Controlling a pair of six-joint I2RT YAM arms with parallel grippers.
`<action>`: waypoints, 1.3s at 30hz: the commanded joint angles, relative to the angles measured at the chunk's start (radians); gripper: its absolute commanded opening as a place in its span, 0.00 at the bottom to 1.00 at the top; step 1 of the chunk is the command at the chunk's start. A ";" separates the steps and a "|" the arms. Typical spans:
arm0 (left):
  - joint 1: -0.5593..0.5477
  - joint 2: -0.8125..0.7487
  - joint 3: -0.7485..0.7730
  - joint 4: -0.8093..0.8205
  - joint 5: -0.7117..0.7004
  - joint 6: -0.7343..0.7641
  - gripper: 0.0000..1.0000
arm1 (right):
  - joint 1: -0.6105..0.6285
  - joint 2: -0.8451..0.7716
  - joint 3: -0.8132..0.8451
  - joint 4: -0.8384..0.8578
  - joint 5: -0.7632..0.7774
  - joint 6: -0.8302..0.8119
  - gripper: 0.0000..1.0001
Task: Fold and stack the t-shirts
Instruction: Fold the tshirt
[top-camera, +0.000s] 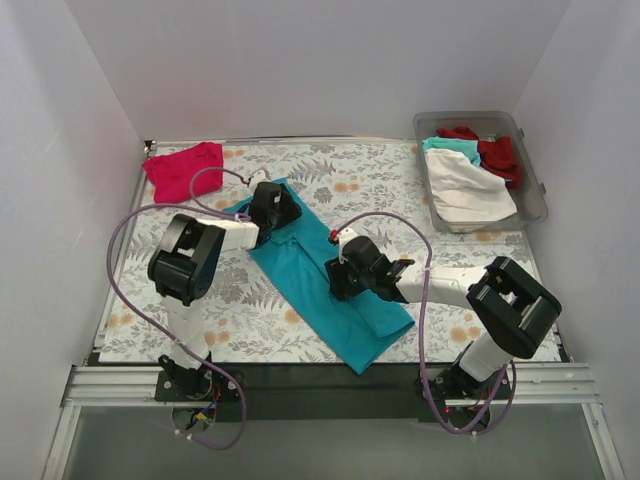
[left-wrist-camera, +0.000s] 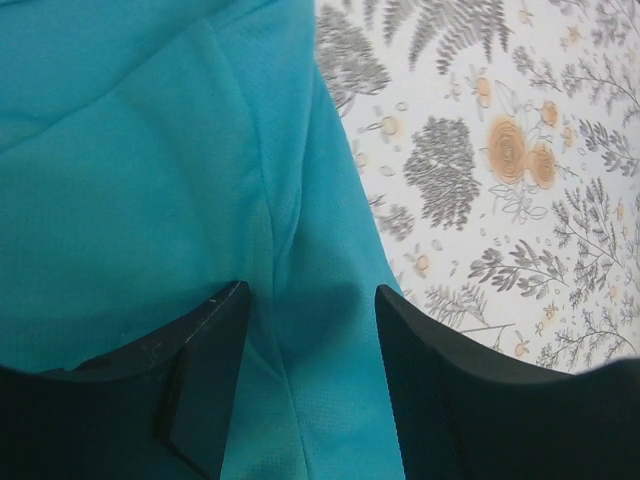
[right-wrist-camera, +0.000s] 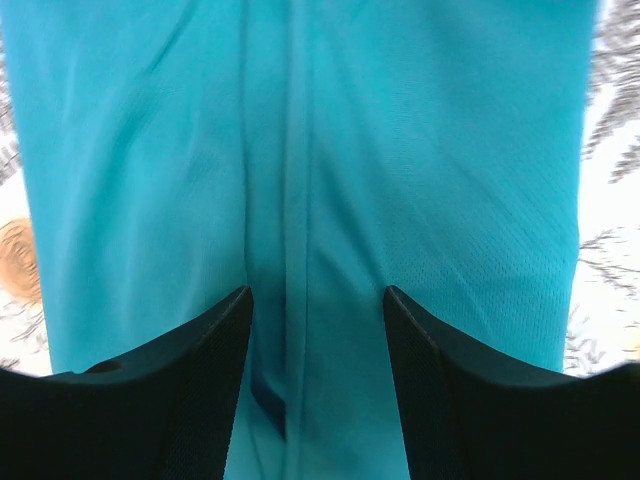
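Note:
A teal t-shirt (top-camera: 320, 285) lies folded into a long strip running diagonally across the middle of the table. My left gripper (top-camera: 285, 212) is open just above its far upper end, near the right edge of the cloth (left-wrist-camera: 150, 180). My right gripper (top-camera: 337, 280) is open low over the strip's middle, its jaws astride a lengthwise fold in the cloth (right-wrist-camera: 300, 150). Neither holds anything. A magenta-pink t-shirt (top-camera: 183, 170) lies folded at the far left corner.
A clear plastic bin (top-camera: 533, 166) at the far right holds white (top-camera: 465, 190), teal (top-camera: 450, 146) and red (top-camera: 497, 153) tees. The table has a floral cloth (top-camera: 380, 185). White walls close in the left, back and right sides.

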 joint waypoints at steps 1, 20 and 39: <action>-0.034 0.075 0.109 -0.033 0.062 0.098 0.50 | 0.038 -0.022 -0.015 -0.064 -0.057 0.038 0.50; -0.139 -0.097 0.226 -0.059 -0.068 0.279 0.51 | 0.135 -0.214 0.057 -0.091 0.153 -0.031 0.53; -0.134 -0.165 -0.060 -0.191 -0.171 0.098 0.51 | -0.066 0.068 0.244 0.019 0.044 -0.143 0.53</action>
